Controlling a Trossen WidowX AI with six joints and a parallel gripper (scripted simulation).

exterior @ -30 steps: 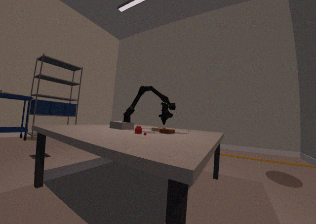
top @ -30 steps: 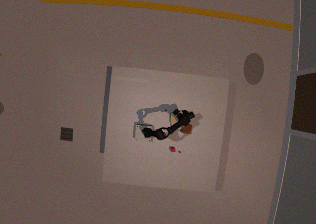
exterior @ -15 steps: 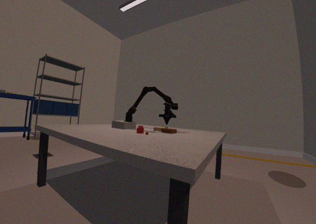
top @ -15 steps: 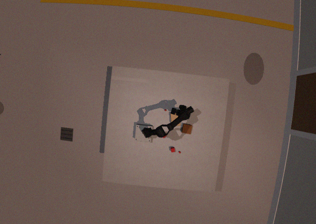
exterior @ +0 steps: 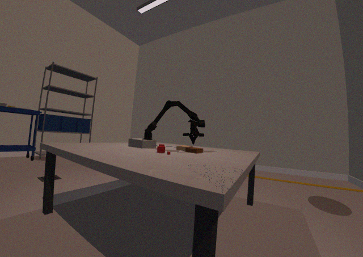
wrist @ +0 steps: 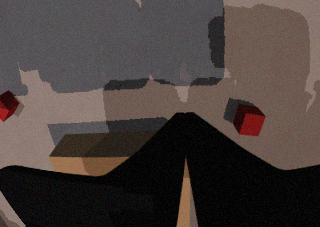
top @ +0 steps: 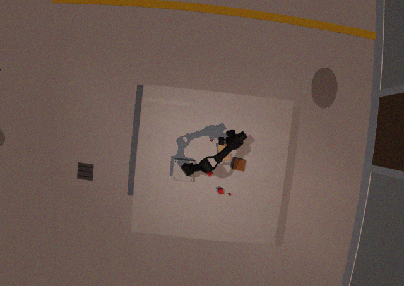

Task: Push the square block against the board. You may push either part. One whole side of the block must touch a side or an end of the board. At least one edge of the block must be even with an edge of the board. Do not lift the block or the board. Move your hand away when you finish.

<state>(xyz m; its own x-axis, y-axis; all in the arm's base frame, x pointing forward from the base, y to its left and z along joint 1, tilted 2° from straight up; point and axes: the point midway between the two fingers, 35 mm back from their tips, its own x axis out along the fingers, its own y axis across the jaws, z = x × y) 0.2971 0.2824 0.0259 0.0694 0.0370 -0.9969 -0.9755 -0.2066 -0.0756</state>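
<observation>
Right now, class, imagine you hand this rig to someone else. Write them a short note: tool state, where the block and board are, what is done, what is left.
Tool: shut, holding nothing, hanging above the table just past the board's far end, not touching it.
Block: on the table, next to the board's end; whether they touch, or any edges line up, is not clear.
Done: nothing that can be confirmed.
Left: check contact, push until a full side meets with one edge flush, then move the arm away.

Mid-frame on the table (top: pixel 261 178), the arm (top: pixel 212 160) crossed the board (top: pixel 224 152); the block (top: pixel 238 164) touched its lower-right end.
</observation>
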